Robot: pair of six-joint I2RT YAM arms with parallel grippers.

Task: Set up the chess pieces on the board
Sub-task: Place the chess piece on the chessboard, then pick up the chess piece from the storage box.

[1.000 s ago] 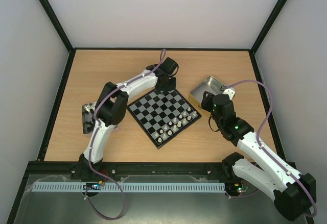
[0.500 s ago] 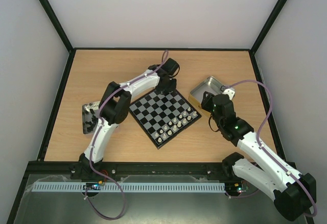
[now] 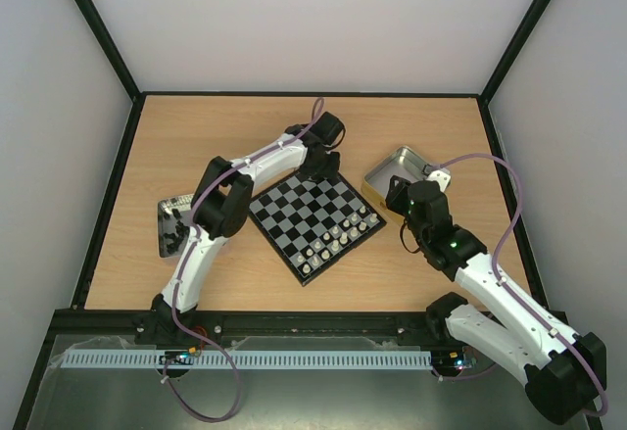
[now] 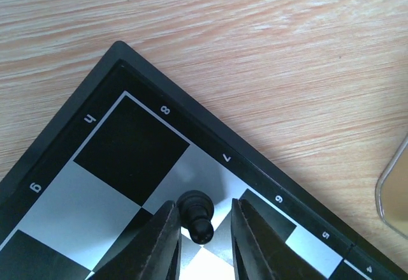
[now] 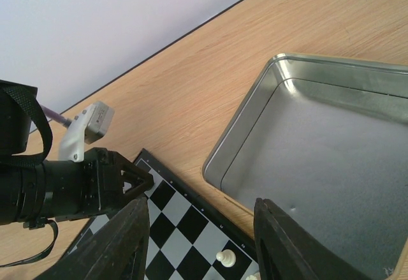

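Reads as matt grained wood for the table (image 4: pixel 287 50), dull brushed metal for the tin (image 5: pixel 331 159), glossy black plastic for the pawn (image 4: pixel 194 210) and smooth board (image 4: pixel 134 146).

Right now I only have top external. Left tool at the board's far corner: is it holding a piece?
Observer: Left wrist shows a black pawn between the fingers of the left tool, with a gap on each side; not clamped.
Operator: Which square?
Observer: Over the light square by the printed 7 on the border of the board.
Operator: And the right tool?
Observer: Open, nothing between its fingers, beside the metal tin.
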